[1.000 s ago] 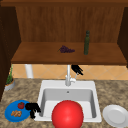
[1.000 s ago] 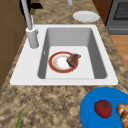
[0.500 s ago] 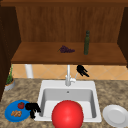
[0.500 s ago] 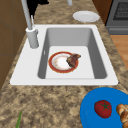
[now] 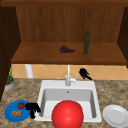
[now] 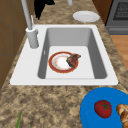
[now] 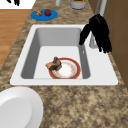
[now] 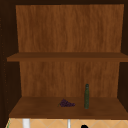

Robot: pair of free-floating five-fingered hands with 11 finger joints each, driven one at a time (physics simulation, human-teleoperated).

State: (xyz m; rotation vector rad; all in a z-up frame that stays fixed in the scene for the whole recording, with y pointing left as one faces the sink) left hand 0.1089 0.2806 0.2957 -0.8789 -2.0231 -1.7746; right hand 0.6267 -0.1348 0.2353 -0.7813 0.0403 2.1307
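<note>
The faucet (image 5: 68, 75) stands at the back rim of the sink (image 5: 45, 85), and the right hand (image 5: 84, 73) hangs just to its right, above the rear ledge, near the small side lever. In the right side view the right hand (image 7: 98, 30) points down with its fingers hanging loose and straight, holding nothing; whether it touches the faucet cannot be told. Below and in front of it the basin opens wide, with a red-rimmed plate (image 7: 65, 69) carrying a brown piece of food (image 7: 53, 64) on its floor. Behind the hand is the tiled wall, overhead a wooden shelf (image 5: 67, 58) with a green bottle (image 5: 86, 43) and grapes (image 5: 66, 49). The left hand (image 5: 32, 108) hovers at the sink's left front edge, fingers drooping, beside a blue plate (image 5: 10, 115) with a tomato (image 5: 21, 105). A white plate (image 5: 115, 115) lies on the counter, right. No writing can be read anywhere
</note>
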